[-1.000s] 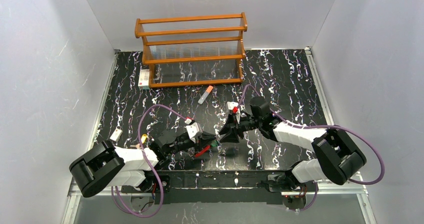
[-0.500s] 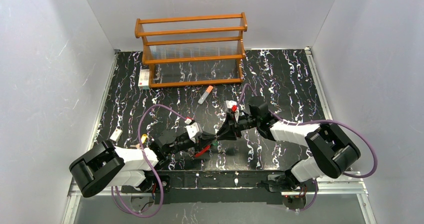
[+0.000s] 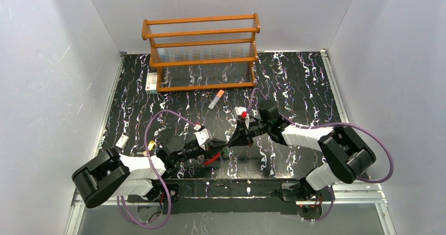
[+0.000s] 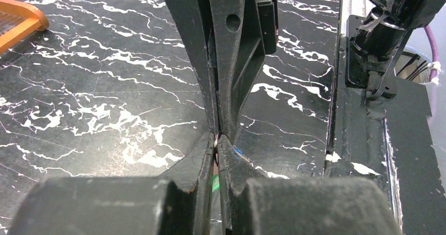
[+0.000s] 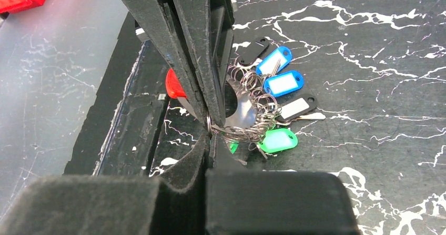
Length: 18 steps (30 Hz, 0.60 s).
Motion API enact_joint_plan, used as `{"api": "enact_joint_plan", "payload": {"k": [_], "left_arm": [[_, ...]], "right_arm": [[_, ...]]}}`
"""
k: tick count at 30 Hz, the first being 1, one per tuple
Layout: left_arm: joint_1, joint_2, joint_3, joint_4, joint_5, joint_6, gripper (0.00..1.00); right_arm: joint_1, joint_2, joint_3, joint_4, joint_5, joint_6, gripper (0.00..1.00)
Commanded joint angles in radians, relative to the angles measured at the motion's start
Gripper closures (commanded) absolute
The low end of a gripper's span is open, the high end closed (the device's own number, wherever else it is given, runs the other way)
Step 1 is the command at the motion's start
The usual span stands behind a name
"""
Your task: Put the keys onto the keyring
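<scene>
Found left gripper and right gripper clenched tip to tip on the keyring, its thin wire pinched, by the table's near edge; saw keys bunched just beside.

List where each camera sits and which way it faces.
Top external: above and behind the arms, looking down at the table; both arms and bases show.
Left wrist: looks along the left fingers toward the right fingers.
Right wrist: looks along the right fingers toward the left fingers and the keys.
Shared: both wrist views show the keyring pinched where the fingers meet.
</scene>
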Motion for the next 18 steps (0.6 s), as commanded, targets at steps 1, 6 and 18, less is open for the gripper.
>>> {"api": "enact_joint_plan", "payload": {"k": [1,6,18], "left_arm": [[-0.001,-0.055,-0.014,0.057,-0.039,0.024,0.91],[0.000,-0.088,-0.030,0.046,-0.075,0.064,0.72],[-0.001,-0.189,0.035,-0.268,-0.103,0.201,0.62]], "right_arm": [[0.006,-0.041,0.065,-0.198,0.044,-0.136,0.99],[0.009,-0.060,0.117,-0.392,0.087,-0.266,0.99],[0.112,-0.008,0.277,-0.725,0.345,-0.375,0.99]]}}
